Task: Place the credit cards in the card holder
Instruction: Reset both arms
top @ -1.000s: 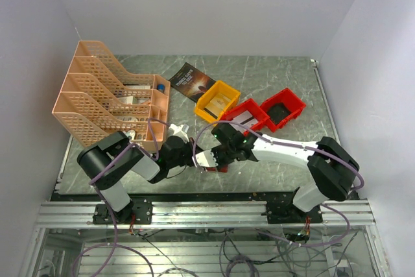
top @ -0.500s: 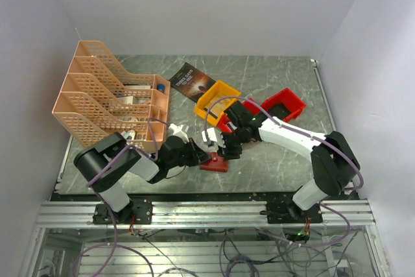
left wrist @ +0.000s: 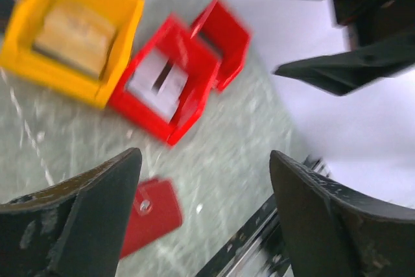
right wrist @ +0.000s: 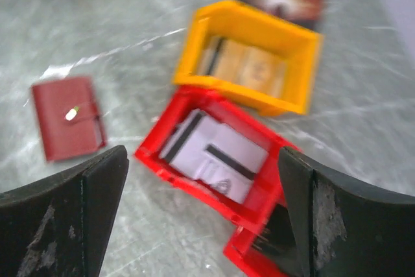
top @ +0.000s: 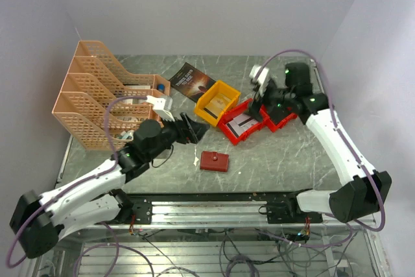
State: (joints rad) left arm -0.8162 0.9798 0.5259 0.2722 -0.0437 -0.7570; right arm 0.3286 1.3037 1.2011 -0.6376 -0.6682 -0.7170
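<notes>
- Low in the centre of the overhead view, the card holder [top: 214, 161] is lying flat on the table [top: 285, 154], folded shut and apart from both arms. The right wrist view is showing its snap tab fastened.
- Up and left of the holder, the left gripper [left wrist: 204, 160] is hanging above the table, claw spread wide and carrying nothing. Its camera is looking past both fingers at the holder low in frame and the bins beyond.
- Upper right of the overhead view, the right gripper [right wrist: 202, 154] is hovering over the near red bin [top: 228, 131]. Its claw is standing wide apart with nothing between the fingers.
- At least two credit cards [right wrist: 217, 154], white with dark stripes, are lying loose in that bin, probably parked there as stock to draw from. Whether more are sitting beneath them, cannot tell; the view is blurring.
- Next to it, the yellow bin [top: 206, 109] is holding flat tan things, too smeared to name. The far red bin [top: 295, 105] is showing only something dark.
- Far left, the peach file rack [top: 110, 102] and, up centre, the dark book [top: 191, 82] are sitting clear of the work.
- Judgement: with the holder shut, its pockets are covered, so it is needing opening before any card goes in. Whether cards are already inside, cannot tell.
- Judgement: the right arm is placed to reach the cards, and the left, nearer the holder, is suited to opening or steadying it.
</notes>
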